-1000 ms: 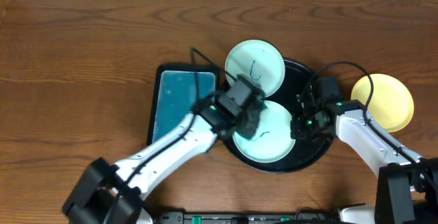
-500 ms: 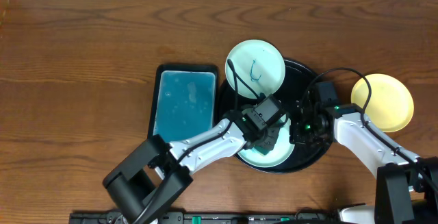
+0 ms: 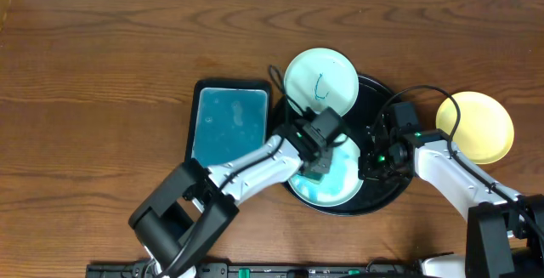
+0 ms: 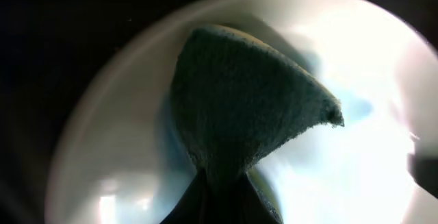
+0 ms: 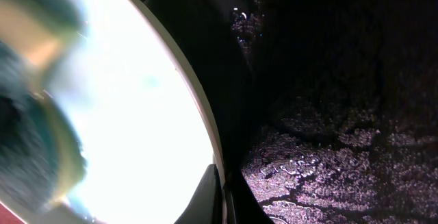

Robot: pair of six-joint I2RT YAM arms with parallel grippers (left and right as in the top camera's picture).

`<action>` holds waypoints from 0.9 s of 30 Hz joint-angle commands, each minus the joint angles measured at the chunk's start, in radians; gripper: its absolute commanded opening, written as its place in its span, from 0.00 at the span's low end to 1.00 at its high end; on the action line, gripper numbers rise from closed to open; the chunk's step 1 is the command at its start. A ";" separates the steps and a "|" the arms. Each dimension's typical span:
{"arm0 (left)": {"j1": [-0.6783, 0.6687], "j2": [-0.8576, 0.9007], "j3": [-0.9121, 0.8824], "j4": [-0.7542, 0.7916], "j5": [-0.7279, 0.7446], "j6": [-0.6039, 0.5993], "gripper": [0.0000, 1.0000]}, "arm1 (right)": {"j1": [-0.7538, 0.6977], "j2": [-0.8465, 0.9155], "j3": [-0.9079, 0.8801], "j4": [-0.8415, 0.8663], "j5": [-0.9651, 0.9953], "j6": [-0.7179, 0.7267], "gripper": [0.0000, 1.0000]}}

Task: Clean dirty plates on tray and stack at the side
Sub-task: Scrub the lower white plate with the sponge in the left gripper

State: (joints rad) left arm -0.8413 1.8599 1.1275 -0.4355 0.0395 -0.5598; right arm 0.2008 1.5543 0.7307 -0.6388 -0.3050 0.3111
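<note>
as the left hand (image 3: 317, 168) grips a sponge (image 4: 246, 104), a plate (image 3: 343, 176) lies beneath.

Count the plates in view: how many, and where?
3. One mint plate overlaps the far rim of the tray; a second mint plate lies in it under the sponge; the yellow plate sits on the table beside it.

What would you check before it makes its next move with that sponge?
1. Left gripper pinching the sponge: ok.
2. Sponge touching the near plate: ok.
3. Right gripper clamped on that plate's rim: ok, it seems.
4. Near plate wiped clean: cannot tell; sponge and glare hide parts.
5. Far plate clean: not ok, a teal scribble shows.
6. Yellow plate off the tray, at the side: ok.
</note>
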 commanded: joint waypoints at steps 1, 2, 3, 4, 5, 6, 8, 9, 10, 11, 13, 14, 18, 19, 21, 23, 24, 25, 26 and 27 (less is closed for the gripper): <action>0.071 0.048 -0.027 -0.089 -0.124 -0.106 0.07 | 0.013 -0.010 -0.013 -0.004 0.032 0.010 0.01; 0.072 0.048 -0.027 -0.105 -0.112 -0.122 0.07 | 0.013 -0.010 -0.013 -0.004 0.032 0.010 0.01; 0.071 0.048 -0.027 -0.122 -0.071 -0.131 0.07 | 0.013 -0.010 -0.013 -0.003 0.032 0.010 0.01; 0.070 0.048 -0.027 -0.128 -0.021 -0.130 0.07 | 0.013 -0.010 -0.013 -0.003 0.032 0.010 0.01; 0.069 0.048 -0.027 -0.129 0.024 -0.130 0.08 | 0.013 -0.010 -0.013 -0.003 0.034 0.010 0.01; 0.066 0.048 -0.027 -0.129 0.066 -0.129 0.08 | 0.013 -0.010 -0.013 -0.003 0.035 0.010 0.01; 0.055 0.048 -0.027 -0.124 0.171 -0.102 0.08 | 0.013 -0.010 -0.013 -0.003 0.035 0.010 0.01; 0.037 0.048 -0.027 -0.124 0.233 -0.073 0.08 | 0.013 -0.010 -0.013 -0.003 0.035 0.010 0.01; 0.027 0.048 -0.027 -0.124 0.251 -0.061 0.07 | 0.013 -0.010 -0.013 -0.003 0.035 0.010 0.01; 0.014 0.048 -0.027 -0.124 0.265 -0.050 0.08 | 0.013 -0.010 -0.013 -0.003 0.035 0.010 0.01; -0.031 0.048 -0.027 -0.116 0.267 -0.026 0.07 | 0.013 -0.010 -0.013 -0.004 0.035 0.010 0.01; -0.043 0.048 -0.027 -0.108 0.267 -0.018 0.07 | 0.013 -0.010 -0.013 -0.004 0.035 0.010 0.01; -0.107 0.048 -0.027 -0.032 0.267 0.010 0.08 | 0.013 -0.010 -0.013 -0.005 0.035 0.010 0.01; -0.109 0.048 -0.027 -0.016 0.267 0.018 0.08 | 0.013 -0.010 -0.013 -0.005 0.035 0.010 0.01; -0.105 0.048 -0.027 0.016 0.257 0.043 0.08 | 0.013 -0.010 -0.013 -0.005 0.035 0.010 0.01; -0.095 0.048 -0.027 0.045 0.222 0.056 0.08 | 0.013 -0.010 -0.013 -0.004 0.035 0.010 0.01; -0.087 0.048 -0.027 0.058 0.201 0.055 0.08 | 0.013 -0.010 -0.013 -0.004 0.035 0.010 0.01; -0.077 0.048 -0.027 0.070 0.178 0.055 0.08 | 0.013 -0.010 -0.013 -0.004 0.035 0.010 0.01; -0.065 0.048 -0.027 0.080 0.158 0.055 0.08 | 0.013 -0.010 -0.013 -0.004 0.035 0.010 0.01; -0.051 0.048 -0.027 0.087 0.138 0.055 0.08 | 0.013 -0.010 -0.013 -0.004 0.035 0.010 0.01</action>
State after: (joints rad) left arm -0.9215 1.8629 1.1183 -0.3897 0.2226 -0.5369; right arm 0.2005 1.5486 0.7303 -0.6384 -0.2634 0.3111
